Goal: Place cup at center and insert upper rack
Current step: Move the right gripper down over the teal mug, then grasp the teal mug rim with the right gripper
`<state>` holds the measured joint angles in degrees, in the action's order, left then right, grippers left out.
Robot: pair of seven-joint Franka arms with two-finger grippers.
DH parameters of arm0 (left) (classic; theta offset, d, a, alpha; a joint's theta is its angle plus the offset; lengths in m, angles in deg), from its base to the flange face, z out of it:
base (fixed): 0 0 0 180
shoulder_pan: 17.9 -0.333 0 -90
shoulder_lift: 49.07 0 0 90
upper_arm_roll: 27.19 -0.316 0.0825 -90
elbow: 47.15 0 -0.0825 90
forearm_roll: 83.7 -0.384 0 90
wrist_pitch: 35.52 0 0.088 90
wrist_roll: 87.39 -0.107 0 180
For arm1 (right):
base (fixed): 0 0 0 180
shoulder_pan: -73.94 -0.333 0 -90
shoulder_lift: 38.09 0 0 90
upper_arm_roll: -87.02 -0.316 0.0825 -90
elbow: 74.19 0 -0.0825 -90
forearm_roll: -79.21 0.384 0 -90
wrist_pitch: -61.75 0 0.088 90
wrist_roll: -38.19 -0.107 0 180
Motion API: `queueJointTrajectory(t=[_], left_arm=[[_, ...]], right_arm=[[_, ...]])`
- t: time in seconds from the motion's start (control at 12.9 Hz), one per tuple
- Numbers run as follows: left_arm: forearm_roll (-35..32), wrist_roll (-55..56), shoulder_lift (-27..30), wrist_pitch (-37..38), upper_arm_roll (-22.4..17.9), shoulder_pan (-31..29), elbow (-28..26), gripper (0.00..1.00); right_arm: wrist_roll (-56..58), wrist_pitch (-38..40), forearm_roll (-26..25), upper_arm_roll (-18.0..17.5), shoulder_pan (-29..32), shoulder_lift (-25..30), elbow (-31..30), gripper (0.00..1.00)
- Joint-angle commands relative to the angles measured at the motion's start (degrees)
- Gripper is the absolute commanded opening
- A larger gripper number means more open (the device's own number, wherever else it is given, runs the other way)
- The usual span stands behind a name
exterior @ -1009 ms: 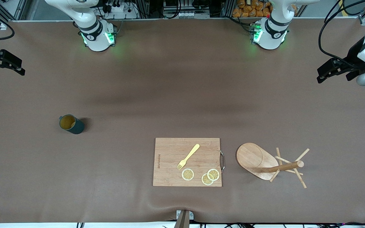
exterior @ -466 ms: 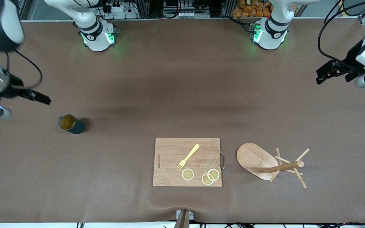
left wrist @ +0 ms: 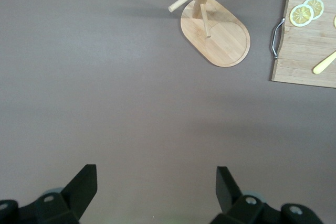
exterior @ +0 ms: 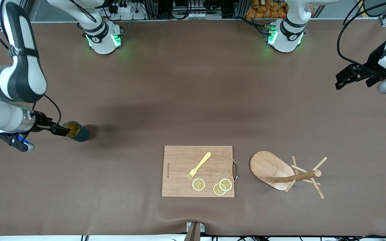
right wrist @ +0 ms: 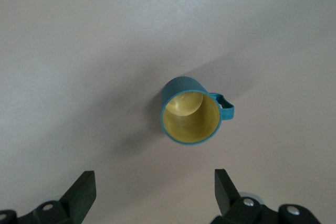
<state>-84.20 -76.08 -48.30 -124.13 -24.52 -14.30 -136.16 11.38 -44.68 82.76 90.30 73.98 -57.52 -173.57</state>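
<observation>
The dark teal cup (exterior: 77,131) with a mustard-yellow inside stands upright on the table toward the right arm's end. In the right wrist view the cup (right wrist: 190,114) lies just ahead of the open fingers, its handle to one side. My right gripper (exterior: 61,130) is open and empty, still well above the cup. The wooden mug tree (exterior: 281,172) stands on its oval base toward the left arm's end, beside the cutting board; it also shows in the left wrist view (left wrist: 214,30). My left gripper (exterior: 343,79) is open and empty, up in the air (left wrist: 156,178).
A rectangular wooden cutting board (exterior: 179,174) with a metal handle lies near the front edge, carrying a yellow fork (exterior: 199,165) and three lemon slices (exterior: 213,185). The arm bases (exterior: 104,36) stand along the table's back edge.
My right arm has swung in from the table's end and come down, bringing its gripper towards the cup, still well above it. The left gripper has hardly moved. Cup and mug tree are unmoved.
</observation>
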Motion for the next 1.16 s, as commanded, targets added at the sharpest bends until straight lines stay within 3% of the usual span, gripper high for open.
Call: queueJointTrajectory(t=[0.0,0.62,1.09], left_arm=[[0.5,-0.6,-2.3,0.3,0.0,-0.5,1.2,1.0],[-0.2,-0.5,-3.8,-2.7,0.0,-0.4,1.6,1.0],[0.5,0.4,-3.1,-2.2,0.1,0.0,1.6,1.0]], right_arm=[[-2.8,-2.5,0.8,-0.3,0.5,-3.6,0.1,1.0],[-3.7,-8.7,0.7,-0.2,1.3,-10.4,-0.8,1.0],[-3.7,-10.0,0.8,-0.3,2.0,-11.5,-0.8,0.26]])
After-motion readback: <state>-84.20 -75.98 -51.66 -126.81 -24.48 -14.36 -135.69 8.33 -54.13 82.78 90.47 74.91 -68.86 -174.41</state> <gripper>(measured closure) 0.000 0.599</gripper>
